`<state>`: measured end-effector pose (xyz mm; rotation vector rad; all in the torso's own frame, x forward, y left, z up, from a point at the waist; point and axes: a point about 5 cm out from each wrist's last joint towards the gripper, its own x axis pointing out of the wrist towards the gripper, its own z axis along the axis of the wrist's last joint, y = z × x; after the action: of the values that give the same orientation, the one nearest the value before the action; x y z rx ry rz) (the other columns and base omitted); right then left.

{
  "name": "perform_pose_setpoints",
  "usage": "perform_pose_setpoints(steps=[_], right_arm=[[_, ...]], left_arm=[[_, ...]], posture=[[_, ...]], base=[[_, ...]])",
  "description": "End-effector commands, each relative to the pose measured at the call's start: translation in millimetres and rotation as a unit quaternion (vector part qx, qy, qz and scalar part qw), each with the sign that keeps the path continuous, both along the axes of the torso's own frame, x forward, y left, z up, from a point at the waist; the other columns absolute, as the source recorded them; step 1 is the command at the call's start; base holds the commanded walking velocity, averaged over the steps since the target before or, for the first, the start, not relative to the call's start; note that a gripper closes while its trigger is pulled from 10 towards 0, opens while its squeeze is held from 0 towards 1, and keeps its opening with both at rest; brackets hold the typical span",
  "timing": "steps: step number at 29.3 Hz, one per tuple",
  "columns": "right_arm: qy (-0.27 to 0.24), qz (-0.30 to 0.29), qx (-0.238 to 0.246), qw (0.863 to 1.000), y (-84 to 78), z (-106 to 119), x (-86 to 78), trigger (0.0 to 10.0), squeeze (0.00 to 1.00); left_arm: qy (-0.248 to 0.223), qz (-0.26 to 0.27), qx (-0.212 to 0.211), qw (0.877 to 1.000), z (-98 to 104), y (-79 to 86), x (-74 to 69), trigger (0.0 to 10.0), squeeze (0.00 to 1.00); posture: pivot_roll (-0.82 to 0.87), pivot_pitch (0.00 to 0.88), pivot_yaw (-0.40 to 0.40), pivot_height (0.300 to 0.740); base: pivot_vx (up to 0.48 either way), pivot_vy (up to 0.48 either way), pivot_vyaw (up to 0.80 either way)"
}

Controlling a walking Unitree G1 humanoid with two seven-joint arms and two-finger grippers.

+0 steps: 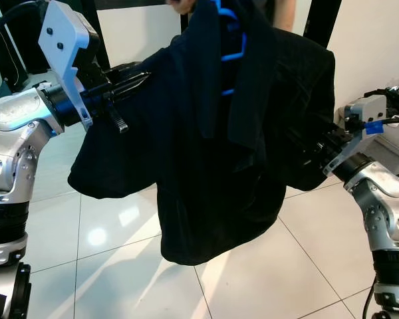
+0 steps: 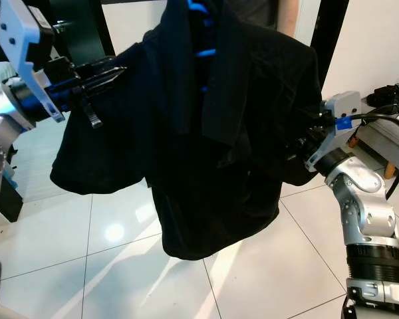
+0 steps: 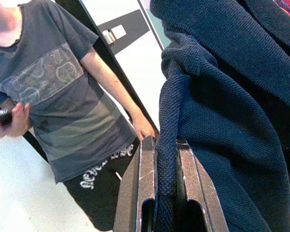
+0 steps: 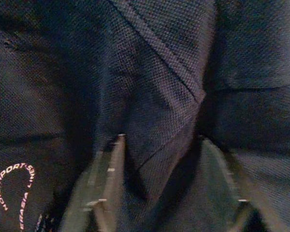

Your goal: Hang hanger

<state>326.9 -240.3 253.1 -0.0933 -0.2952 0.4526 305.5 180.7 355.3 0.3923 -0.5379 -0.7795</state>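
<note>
- The left gripper [image 3: 166, 193] was clamped on a fold of the navy polo shirt [image 1: 213, 153].
- The right gripper [image 4: 159, 193] stood spread against that shirt's cloth.
- The blue hanger [image 1: 231, 46] sat inside the collar, held high above the tiled floor [image 1: 106, 266].
- Risk: the thin pinch could slip, and shirt and hanger would slump.

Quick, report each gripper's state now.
Left gripper: shut on the dark shirt, pinching a fold.
Right gripper: open, fingers apart against the shirt.

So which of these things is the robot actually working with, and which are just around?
In the job:
blue hanger
dark shirt draped over it
left tool, shut on a shirt fold
right tool, pressed into the shirt

Just around:
person standing behind
white tiled floor
</note>
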Motion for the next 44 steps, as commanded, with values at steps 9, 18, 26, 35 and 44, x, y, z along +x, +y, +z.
perform_pose_setpoints(steps=[9, 18, 26, 35, 44], right_arm=[[-0.015, 0.012, -0.005, 1.000, 2.7, 5, 0.6, 0.0, 0.00], [-0.024, 0.021, -0.003, 0.999, 1.8, 11, -0.7, 0.0, 0.00], [-0.069, 0.082, 0.062, 0.992, -31.5, 55, -21.1, 0.0, 0.00], [-0.073, 0.093, 0.038, 0.992, -45.2, 71, -31.8, 0.0, 0.00], [0.007, 0.086, -0.032, 0.996, -31.1, 40, -18.1, 10.0, 0.25]], left_arm=[[-0.030, -0.003, -0.013, 0.999, 16, 2.3, -9.2, 10.0, 0.00], [-0.030, 0.010, 0.001, 1.000, 15, 5.7, -7.0, 10.0, 0.00], [-0.050, 0.125, 0.170, 0.976, -5, 46.4, 2.8, 10.0, 0.00], [-0.110, 0.091, 0.161, 0.977, 12, 49.3, -9.6, 10.0, 0.00], [-0.152, -0.033, 0.023, 0.988, 21, 17.6, -20.2, 10.0, 0.00]], posture=[[-0.02, 0.000, 0.013, 0.740], [-0.02, 0.000, 0.011, 0.740], [-0.03, 0.000, 0.010, 0.740], [-0.04, 0.006, 0.007, 0.740], [-0.05, 0.001, -0.001, 0.740]], base=[[0.000, 0.000, 0.00], [0.000, 0.000, 0.00], [0.000, 0.000, 0.00], [0.000, 0.000, 0.00], [0.000, 0.000, 0.00]])
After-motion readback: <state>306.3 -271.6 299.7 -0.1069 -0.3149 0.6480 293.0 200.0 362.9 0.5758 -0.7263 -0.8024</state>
